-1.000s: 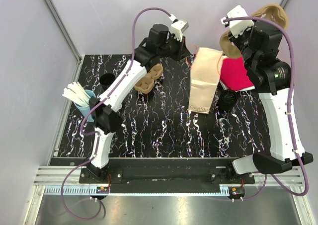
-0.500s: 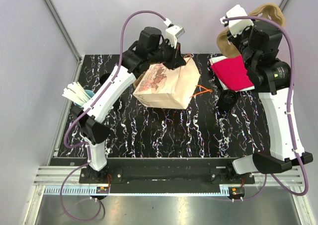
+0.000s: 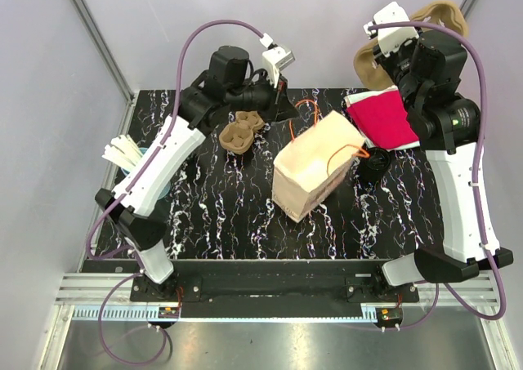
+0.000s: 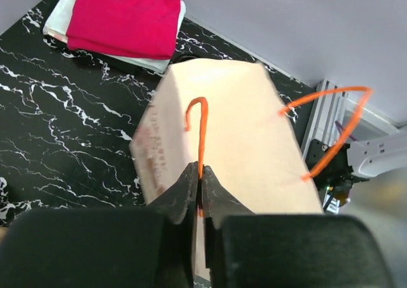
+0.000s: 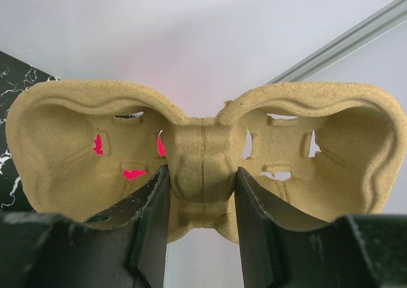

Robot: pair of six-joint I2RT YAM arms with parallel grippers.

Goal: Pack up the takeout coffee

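Note:
A brown paper bag (image 3: pixel 315 174) stands tilted in the middle of the black marble table (image 3: pixel 237 215), its mouth facing up and right. My left gripper (image 3: pixel 283 107) is shut on one of the bag's orange handles (image 4: pixel 201 126), and the other handle (image 4: pixel 331 132) hangs free. The bag (image 4: pixel 235 123) fills the left wrist view under the left gripper (image 4: pixel 200 173). High at the back right, my right gripper (image 5: pixel 202 186) is shut on the middle rib of a pulp cup carrier (image 5: pixel 203 142), which also shows from above (image 3: pixel 445 19). A dark cup (image 3: pixel 376 164) sits beside the bag.
A second pulp carrier (image 3: pixel 242 131) lies at the back left near a black cup (image 3: pixel 176 131). A blue cup of white sticks (image 3: pixel 131 158) stands at the left edge. A red napkin (image 3: pixel 384 118) on a white stack lies back right.
The bag hung from my left gripper a second ago. My left gripper has lifted it by a handle, swung it left, and it now stands nearer the centre. The right arm has not moved.

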